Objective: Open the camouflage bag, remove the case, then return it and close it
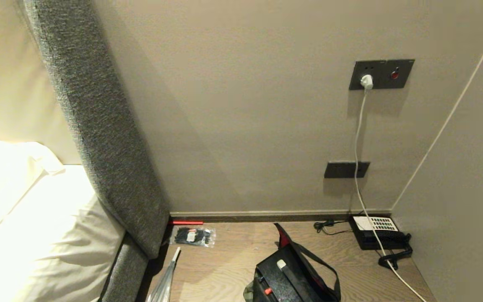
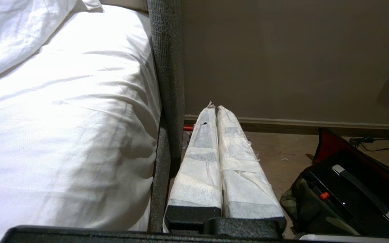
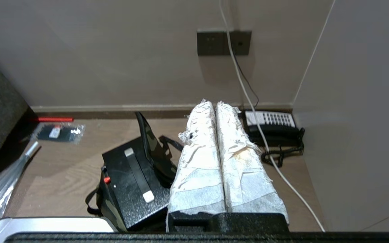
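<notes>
The camouflage bag [image 1: 248,292] sits on the wooden floor at the bottom edge of the head view. Its lid flap [image 1: 284,240] stands open and shows red lining. The black speckled case [image 1: 276,282], with a long handle and a red latch, rests in the bag's open top. Both are also in the left wrist view, bag [image 2: 299,202] and case [image 2: 343,189], and in the right wrist view, bag [image 3: 108,206] and case [image 3: 127,175]. My left gripper [image 2: 213,107] hangs shut and empty beside the bed, left of the bag. My right gripper [image 3: 213,103] is shut and empty above the bag's right side. Neither gripper is in the head view.
A black telephone [image 1: 377,233] with a coiled cord lies in the right corner, and a white cable [image 1: 359,138] runs down from the wall socket. A packet of zip ties [image 1: 192,236], a red stick [image 1: 187,222] and a folded clear umbrella lie near the grey headboard [image 1: 99,126]. The bed [image 1: 36,235] fills the left.
</notes>
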Available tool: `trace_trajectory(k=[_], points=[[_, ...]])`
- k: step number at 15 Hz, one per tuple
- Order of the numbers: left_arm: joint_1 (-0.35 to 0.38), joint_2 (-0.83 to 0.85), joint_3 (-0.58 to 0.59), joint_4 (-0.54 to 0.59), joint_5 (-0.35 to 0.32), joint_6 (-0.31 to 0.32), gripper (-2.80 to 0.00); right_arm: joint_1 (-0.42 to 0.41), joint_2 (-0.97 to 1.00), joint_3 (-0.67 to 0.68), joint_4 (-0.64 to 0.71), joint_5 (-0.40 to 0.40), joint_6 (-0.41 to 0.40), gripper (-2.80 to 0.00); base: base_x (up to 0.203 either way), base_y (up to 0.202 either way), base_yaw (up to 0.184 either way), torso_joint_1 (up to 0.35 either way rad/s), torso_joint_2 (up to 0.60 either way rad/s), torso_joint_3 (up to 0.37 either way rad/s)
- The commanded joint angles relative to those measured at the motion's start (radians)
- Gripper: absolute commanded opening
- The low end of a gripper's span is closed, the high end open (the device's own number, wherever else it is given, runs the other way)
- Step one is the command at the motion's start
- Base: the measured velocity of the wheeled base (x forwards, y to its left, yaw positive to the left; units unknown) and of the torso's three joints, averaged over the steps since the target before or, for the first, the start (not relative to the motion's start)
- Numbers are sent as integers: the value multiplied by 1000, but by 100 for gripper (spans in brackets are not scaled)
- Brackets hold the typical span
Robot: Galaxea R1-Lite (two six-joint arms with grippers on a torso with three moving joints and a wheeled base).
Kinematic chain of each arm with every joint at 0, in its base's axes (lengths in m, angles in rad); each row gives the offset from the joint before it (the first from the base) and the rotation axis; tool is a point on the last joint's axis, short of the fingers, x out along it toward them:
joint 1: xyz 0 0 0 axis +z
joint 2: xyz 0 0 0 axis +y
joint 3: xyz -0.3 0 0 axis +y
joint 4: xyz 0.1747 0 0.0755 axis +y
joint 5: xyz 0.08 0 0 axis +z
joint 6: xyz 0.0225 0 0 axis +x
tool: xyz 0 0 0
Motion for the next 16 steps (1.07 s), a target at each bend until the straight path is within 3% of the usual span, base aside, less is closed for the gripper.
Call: trace_trajectory(k=[1,4,8,16], points=[[0,0,0,5,-4,9,-280,0,2,-1,0,0,-1,-280,0,0,0,-1,6,206],[0,0,0,6,-14,89,-280,0,2,1,0,0,-4,-280,0,0,0,3,3,137],[0,-2,2,0,-15,51,-280,0,2,0,0,0,-2,-280,0,0,0,1,-1,20],[2,-2,2,0,-8,44,-280,0,2,-1,0,0,7,-280,0,0,0,0,0,0]])
